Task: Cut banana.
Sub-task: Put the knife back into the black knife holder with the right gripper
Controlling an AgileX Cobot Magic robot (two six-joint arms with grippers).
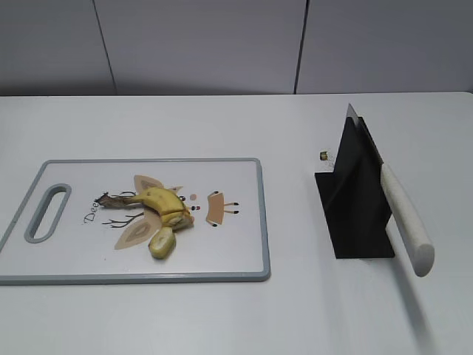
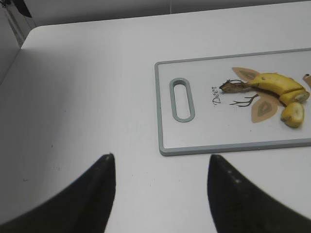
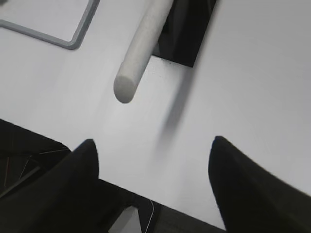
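On my exterior feed I see the banana (image 1: pixel 157 201) lying on the white cutting board (image 1: pixel 236 251) at the left of the white table (image 1: pixel 222 318), its dark stem pointing toward the board's handle slot (image 1: pixel 46 213) and its cut end toward the board's middle. A small loose chunk (image 1: pixel 161 242) sits just beside that cut end, on the side nearer the camera, with its pale face showing. Neither arm appears in this view. To the right, well apart from the board, a black knife stand (image 1: pixel 355 203) holds the knife (image 1: pixel 403 214) tilted, blade up and away, its white handle sticking out toward the camera past the stand's base. A tiny dark object (image 1: pixel 324 155) rests on the table behind the stand; I cannot tell what it is. Through the left wrist feed, the left gripper (image 2: pixel 160 167) hangs over bare table just short of the board's near edge, fingers spread wide with nothing between them. Through the right wrist feed, the right gripper (image 3: pixel 153 148) is also spread and empty, the knife handle's round end poised just ahead of the gap between its fingers, not touching either one.
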